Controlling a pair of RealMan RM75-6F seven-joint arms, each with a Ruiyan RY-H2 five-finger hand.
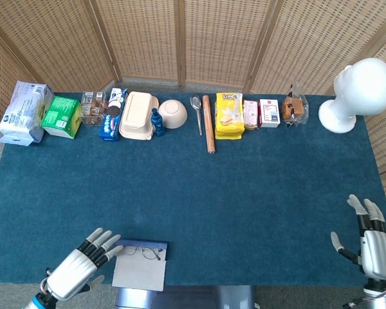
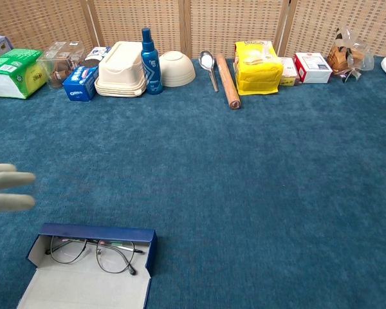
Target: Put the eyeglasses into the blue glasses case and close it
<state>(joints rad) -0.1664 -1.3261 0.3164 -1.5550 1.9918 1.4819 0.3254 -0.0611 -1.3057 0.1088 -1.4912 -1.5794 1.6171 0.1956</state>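
Eyeglasses (image 2: 95,252) inside the open blue glasses case (image 2: 90,267), at the near left edge of the blue-carpeted surface (image 1: 244,193). Long axis of glasses and case running left to right; thin-rimmed lenses lying flat along the case's far wall, temples folded. Pale lid flap spread flat toward the near edge, not closed.

Left hand (image 1: 77,270) just left of the case, apart from it, palm down, fingers extended and spread toward the far right, holding nothing. Right hand (image 1: 370,248) at the near right corner, well apart from the case, fingers straight and pointing away, thumb out to the left, holding nothing.

Along the far edge: blue spray bottle (image 2: 147,53), bowl (image 2: 177,68), rolling pin (image 2: 228,80), yellow snack bag (image 2: 258,65).
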